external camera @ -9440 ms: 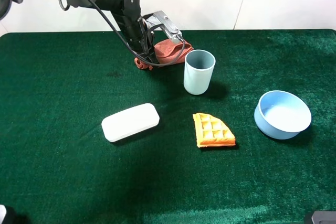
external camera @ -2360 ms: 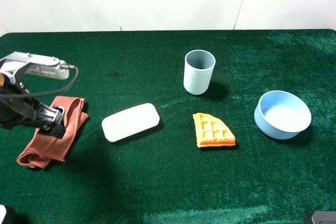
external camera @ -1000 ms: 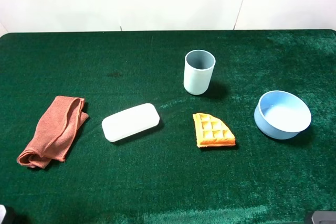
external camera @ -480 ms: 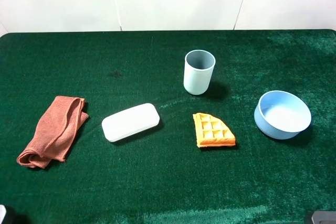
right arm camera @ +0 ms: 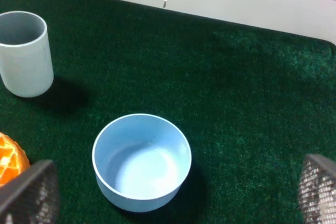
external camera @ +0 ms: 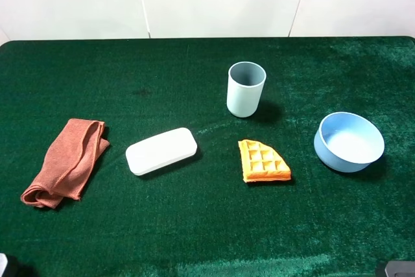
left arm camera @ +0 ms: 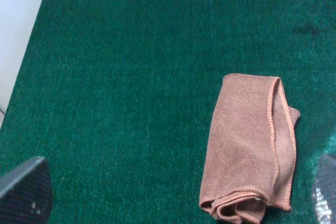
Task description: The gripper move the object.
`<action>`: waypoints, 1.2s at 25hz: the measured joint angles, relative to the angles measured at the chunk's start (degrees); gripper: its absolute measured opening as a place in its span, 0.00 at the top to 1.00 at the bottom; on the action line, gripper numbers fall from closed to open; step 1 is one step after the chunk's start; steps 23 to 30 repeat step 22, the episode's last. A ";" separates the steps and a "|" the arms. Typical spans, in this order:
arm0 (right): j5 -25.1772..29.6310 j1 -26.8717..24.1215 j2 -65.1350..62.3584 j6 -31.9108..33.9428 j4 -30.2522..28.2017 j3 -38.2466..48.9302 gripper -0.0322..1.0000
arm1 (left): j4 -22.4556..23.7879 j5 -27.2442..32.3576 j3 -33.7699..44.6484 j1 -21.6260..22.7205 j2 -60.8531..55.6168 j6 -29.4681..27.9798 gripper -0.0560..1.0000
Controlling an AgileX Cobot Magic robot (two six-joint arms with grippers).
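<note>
A folded rust-red cloth (external camera: pixel 66 161) lies flat on the green table at the left, free of any gripper. It also shows in the left wrist view (left arm camera: pixel 252 148). My left gripper (left arm camera: pixel 173 195) is open and empty; its two fingertips (left arm camera: pixel 25 190) show only at the frame corners, well back from the cloth. My right gripper (right arm camera: pixel 172 195) is open and empty back from the light blue bowl (right arm camera: pixel 142 160). Neither arm shows in the exterior high view.
A white oblong case (external camera: pixel 161 150) lies right of the cloth. An orange waffle piece (external camera: pixel 262 161), a light blue cup (external camera: pixel 246 89) and the bowl (external camera: pixel 349 141) stand to the right. The table's left edge (left arm camera: pixel 23 66) is well away from the cloth.
The left gripper carried the cloth from beside the cup to the table's left, let go and withdrew out of the exterior high view. Nothing has moved in the last second.
</note>
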 joint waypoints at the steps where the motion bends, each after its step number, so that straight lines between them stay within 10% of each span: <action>1: 0.00 0.00 0.00 0.00 0.00 0.00 0.30 | 0.00 0.00 0.00 0.00 0.00 0.00 0.01; 30: 0.00 0.00 0.00 0.00 0.00 0.00 0.30 | 0.00 0.00 0.00 0.00 0.00 0.00 0.01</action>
